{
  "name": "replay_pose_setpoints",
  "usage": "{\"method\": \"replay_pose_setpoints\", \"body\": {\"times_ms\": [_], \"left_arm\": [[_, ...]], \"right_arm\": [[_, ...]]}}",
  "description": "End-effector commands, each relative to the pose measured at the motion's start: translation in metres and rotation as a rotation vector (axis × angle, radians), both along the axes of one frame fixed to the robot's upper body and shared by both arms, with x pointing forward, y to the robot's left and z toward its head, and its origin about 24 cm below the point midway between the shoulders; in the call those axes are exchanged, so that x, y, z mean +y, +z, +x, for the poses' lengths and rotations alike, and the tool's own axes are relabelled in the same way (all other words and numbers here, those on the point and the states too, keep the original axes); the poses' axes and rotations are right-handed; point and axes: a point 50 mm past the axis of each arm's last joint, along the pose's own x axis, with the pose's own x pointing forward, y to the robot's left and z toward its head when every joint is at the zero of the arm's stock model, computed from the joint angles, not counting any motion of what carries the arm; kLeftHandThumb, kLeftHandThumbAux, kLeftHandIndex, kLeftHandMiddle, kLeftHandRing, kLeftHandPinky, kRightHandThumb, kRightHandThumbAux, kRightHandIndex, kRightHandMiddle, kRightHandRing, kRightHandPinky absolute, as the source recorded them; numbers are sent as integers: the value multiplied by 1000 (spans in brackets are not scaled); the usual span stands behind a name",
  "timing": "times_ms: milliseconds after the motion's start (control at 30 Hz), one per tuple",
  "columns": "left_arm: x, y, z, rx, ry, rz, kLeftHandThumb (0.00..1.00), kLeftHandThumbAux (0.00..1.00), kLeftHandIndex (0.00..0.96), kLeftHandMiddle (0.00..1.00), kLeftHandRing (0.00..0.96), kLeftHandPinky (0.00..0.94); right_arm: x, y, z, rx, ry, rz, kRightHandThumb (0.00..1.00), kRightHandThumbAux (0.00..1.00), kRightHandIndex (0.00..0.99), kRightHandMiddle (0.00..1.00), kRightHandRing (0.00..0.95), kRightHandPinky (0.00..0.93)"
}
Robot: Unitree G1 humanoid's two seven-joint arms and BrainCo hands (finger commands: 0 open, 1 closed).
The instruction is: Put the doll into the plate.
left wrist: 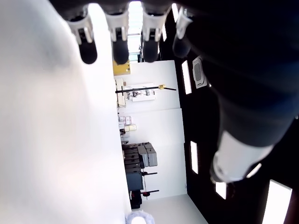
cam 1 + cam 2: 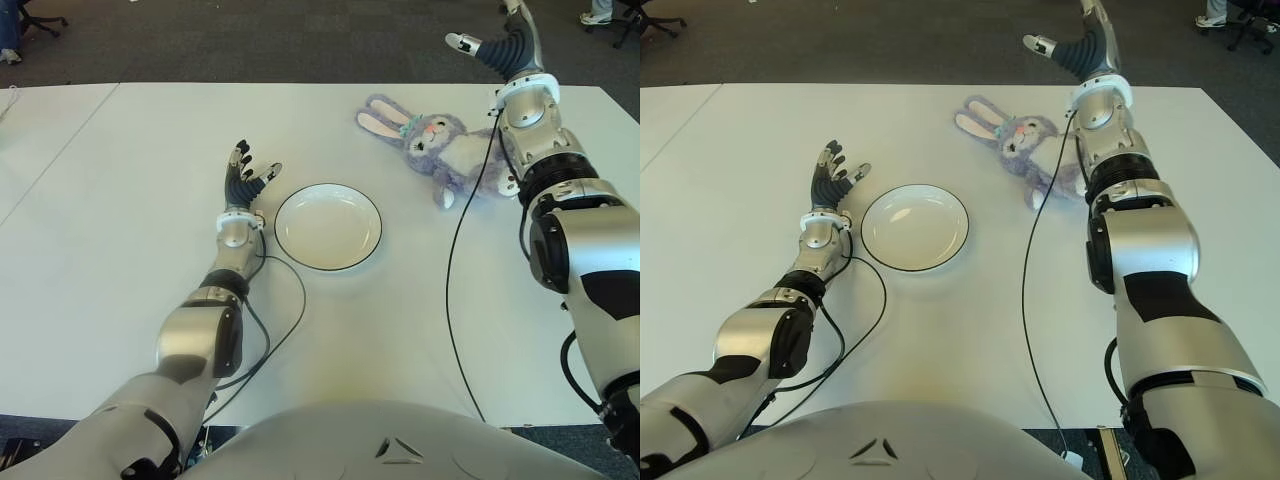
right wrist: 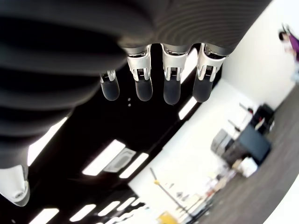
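The doll (image 2: 440, 145), a purple plush bunny with long ears, lies on the white table (image 2: 120, 260) at the far right, beside my right forearm. The white plate (image 2: 328, 226) with a dark rim sits near the table's middle and holds nothing. My right hand (image 2: 497, 40) is raised beyond the doll, past the table's far edge, fingers spread and empty; its wrist view shows straight fingers (image 3: 171, 91) against the ceiling. My left hand (image 2: 245, 176) shows just left of the plate, fingers extended and empty.
Black cables (image 2: 455, 260) run across the table from each arm, one passing right of the plate. Dark carpet (image 2: 250, 40) lies beyond the far edge. A table seam (image 2: 60, 150) runs at the left.
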Motion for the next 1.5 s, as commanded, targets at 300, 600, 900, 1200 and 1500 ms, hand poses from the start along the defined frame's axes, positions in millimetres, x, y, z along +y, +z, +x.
{"method": "replay_pose_setpoints", "body": {"times_ms": [300,600,900,1200,1500], "left_arm": [[-8,-99,-88,520,43,-62,41,773,50,81,86,112],[-8,-99,-88,520,43,-66,60,752,61,89,93,117],[-8,-99,-88,510,44,-64,68,744,57,89,93,111],[-9,-99,-88,510,35,-66,52,778,53,86,88,115],[-10,-100,-89,515,42,-58,56,738,54,90,94,112]], "right_arm": [[-33,2,-3,200,-194,-442,95,438,20,37,28,11],[-44,-4,-5,320,-256,-655,104,394,0,0,0,0],[-49,-19,-8,377,-267,-758,145,383,0,0,0,0],[-53,-41,-12,462,-266,-807,162,416,0,0,0,0],[-49,-64,-15,536,-236,-824,186,420,0,0,0,0]]}}
